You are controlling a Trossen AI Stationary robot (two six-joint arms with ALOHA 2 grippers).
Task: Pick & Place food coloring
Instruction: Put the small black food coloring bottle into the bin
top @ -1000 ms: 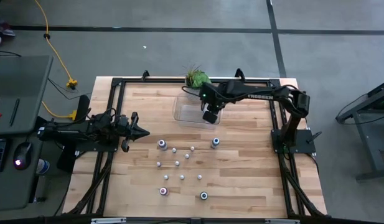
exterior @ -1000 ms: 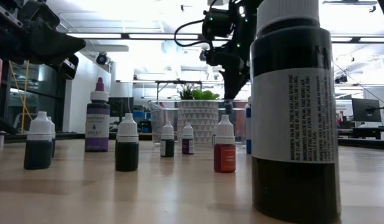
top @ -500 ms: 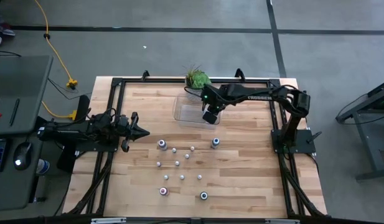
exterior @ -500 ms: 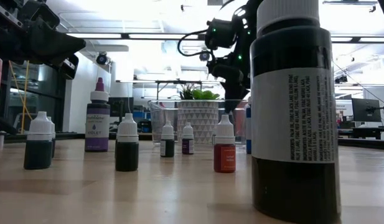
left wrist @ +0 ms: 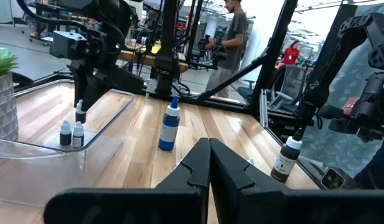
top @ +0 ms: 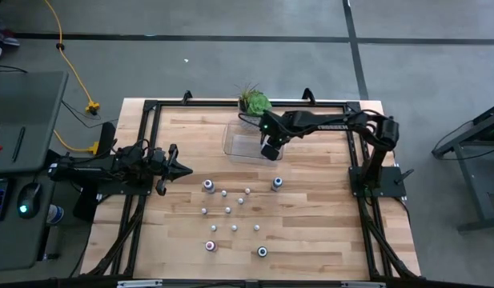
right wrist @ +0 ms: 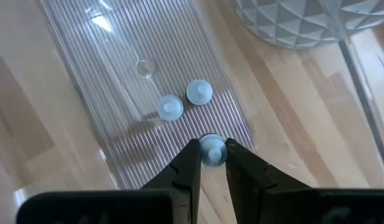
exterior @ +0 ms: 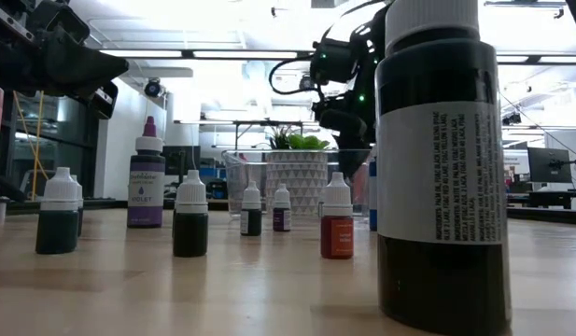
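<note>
The task looks to be in its early part. The right end effector (right wrist: 211, 163) hangs over the clear ribbed rectangular plastic tray (top: 237, 144) at the far side of the pale wooden tabletop (top: 311, 208), its two dark fingers closed on the white cap of a tiny food coloring bottle (right wrist: 211, 150) — held above the tray's floor, not yet let go as far as the right wrist view shows. Two more tiny white-capped bottles (right wrist: 184, 99) already stand side by side on the tray floor just beyond the held one; the left wrist view shows the same pair, dark-bodied, inside the tray. So two appear placed and a third is on the point of being set down. Most of the set remains out on the tabletop: a loose scatter of small white-capped bottles (top: 228, 210) in the middle, with a few slightly larger ones around it — a blue one (top: 276, 183), a red-tinted one (top: 210, 246) and a black one (top: 262, 251) nearer the front edge. The small potted green plant (top: 252, 102) stands just behind the tray. The left end effector (top: 181, 168) waits at the left side of the tabletop, its fingers pressed together and empty, well apart from the bottles.
</note>
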